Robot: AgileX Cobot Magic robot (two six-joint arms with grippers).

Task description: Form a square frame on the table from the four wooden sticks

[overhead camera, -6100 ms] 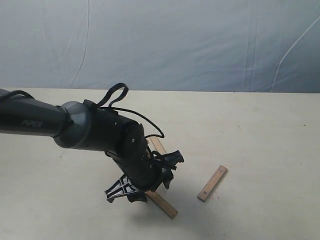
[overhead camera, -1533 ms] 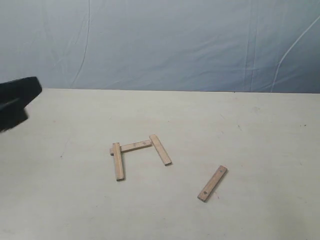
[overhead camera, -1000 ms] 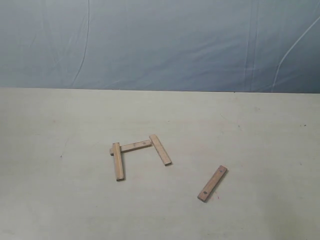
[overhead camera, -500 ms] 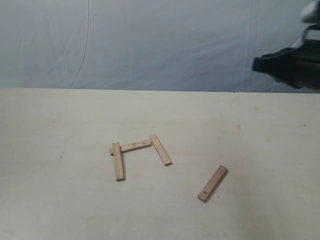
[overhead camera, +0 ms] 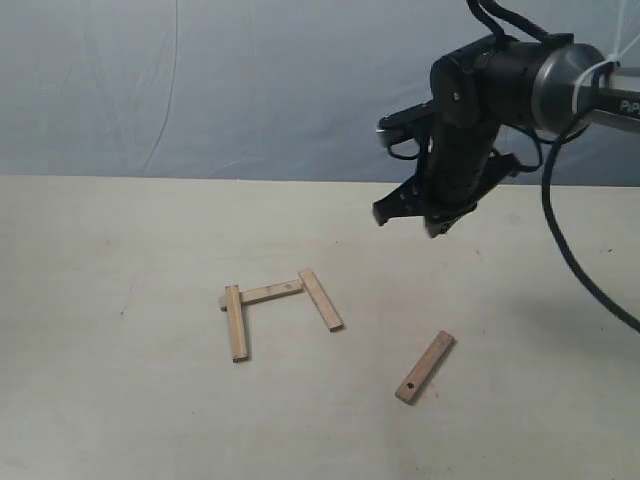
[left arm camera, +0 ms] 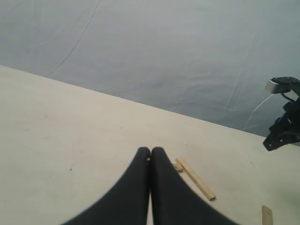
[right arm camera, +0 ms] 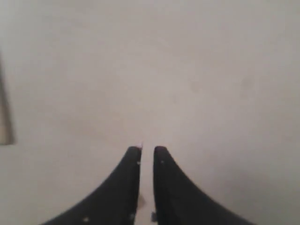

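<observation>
Three wooden sticks lie as a U on the table (overhead camera: 120, 400): a left one (overhead camera: 236, 322), a far one (overhead camera: 266, 293) and a right one (overhead camera: 321, 299). The fourth stick (overhead camera: 424, 367), with a small dark mark, lies apart to the right. My right gripper (overhead camera: 410, 222) hangs in the air beyond and above it, holding nothing, its fingers (right arm camera: 133, 161) almost together with a thin slit between them. My left gripper (left arm camera: 150, 150) is shut and empty, out of the exterior view. In its view are one stick (left arm camera: 195, 178), the tip of another (left arm camera: 267, 215) and part of a third.
A blue-grey cloth backdrop (overhead camera: 250, 80) rises behind the table's far edge. The right arm's cable (overhead camera: 575, 270) loops down at the right. A blurred strip (right arm camera: 5, 105) at the edge of the right wrist view may be a stick.
The left arm set a stick down beside the others and drew back out of view to the left. The right arm has swung in from the upper right over the table.
</observation>
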